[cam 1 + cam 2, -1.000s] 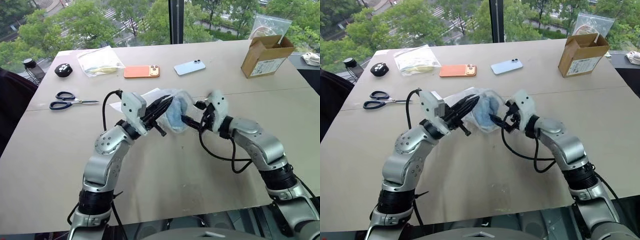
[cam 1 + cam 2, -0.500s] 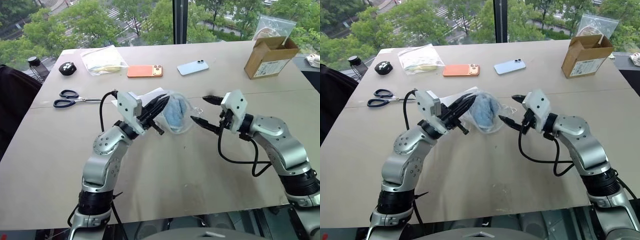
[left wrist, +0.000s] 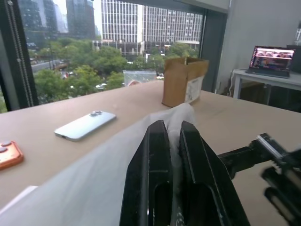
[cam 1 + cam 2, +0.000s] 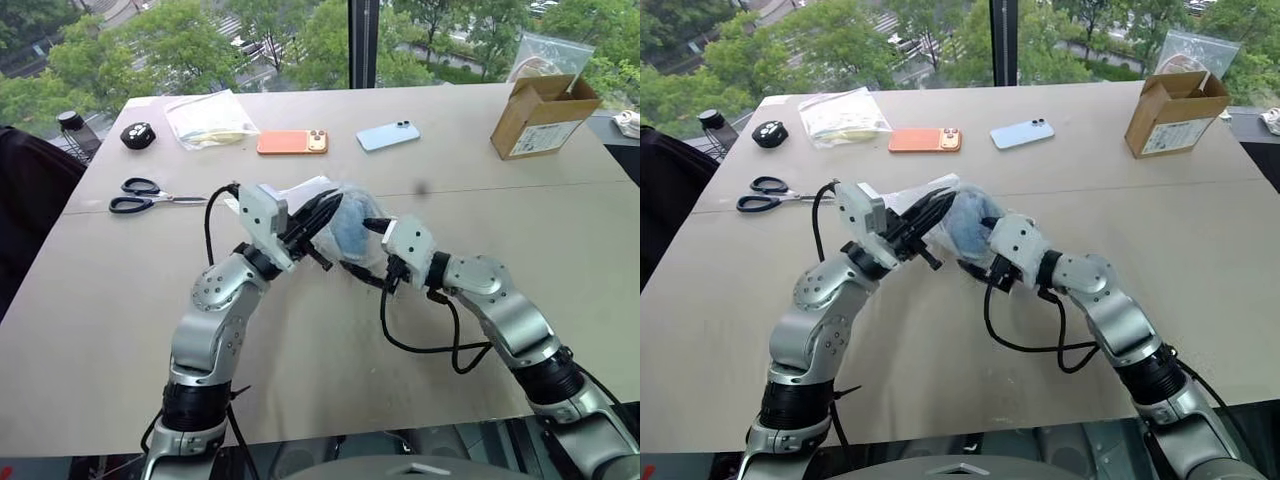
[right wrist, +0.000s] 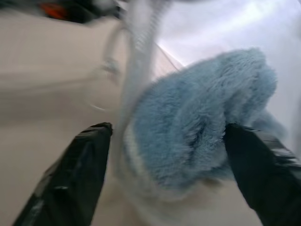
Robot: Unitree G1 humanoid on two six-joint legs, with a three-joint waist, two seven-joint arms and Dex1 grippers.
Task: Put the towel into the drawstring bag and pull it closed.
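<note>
While the thin, semi-sheer white fabric drawstring bag (image 4: pixel 345 215) is held lifted above the beige worktop (image 4: pixel 330 340), the small light-blue fluffy terry towel (image 5: pixel 202 113) is seen sitting inside its mouth. The left claw (image 3: pixel 170 136) is pinched closed on the bag's white fabric rim. The right claw (image 5: pixel 164 155) is spread, with one black finger on each side of the towel; whether contact is made cannot be told.

The step in hand is judged to be the seating of the towel in the bag, with the closing not yet begun. A thin white cord (image 5: pixel 110 70) is seen looping beside the mouth. For the next move, the towel is probably to be pushed deeper, after which the cord is to be taken and drawn away from the held rim.

Counted on the worktop:
- one pair of dark-blue-handled scissors (image 4: pixel 150 195)
- two phones, one orange (image 4: pixel 292 142), one pale blue (image 4: pixel 386 135)
- one clear plastic zip bag with yellowish contents (image 4: pixel 205 118)
- one open brown cardboard box (image 4: pixel 542 115)
- one small black round object (image 4: pixel 136 135)
</note>
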